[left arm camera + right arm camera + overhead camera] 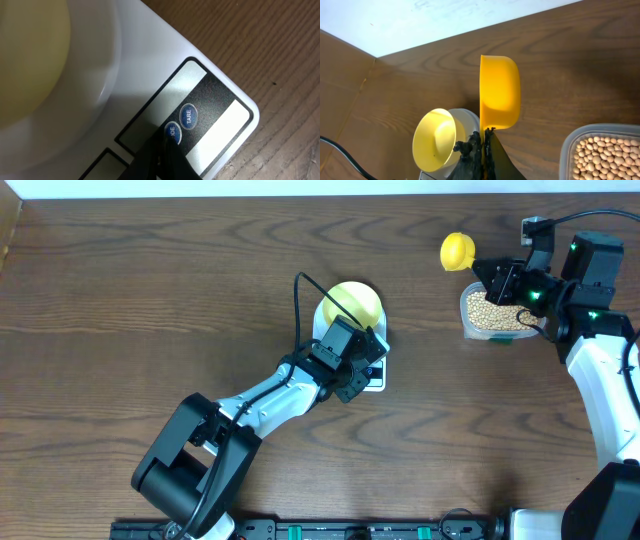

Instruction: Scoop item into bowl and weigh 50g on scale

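Note:
The pale yellow bowl stands on the white scale at mid-table. My left gripper is shut, its tips resting on the scale's front panel at the blue MODE button, beside the TARE button. At the far right my right gripper is shut on the handle of a bright yellow scoop, held above the table left of the clear tub. The tub is full of the item, tan beans. I see no beans in the scoop or bowl.
A black cable arcs from the left arm just left of the bowl. The right arm's white body runs down the right edge. A pale wall borders the far edge of the wooden table.

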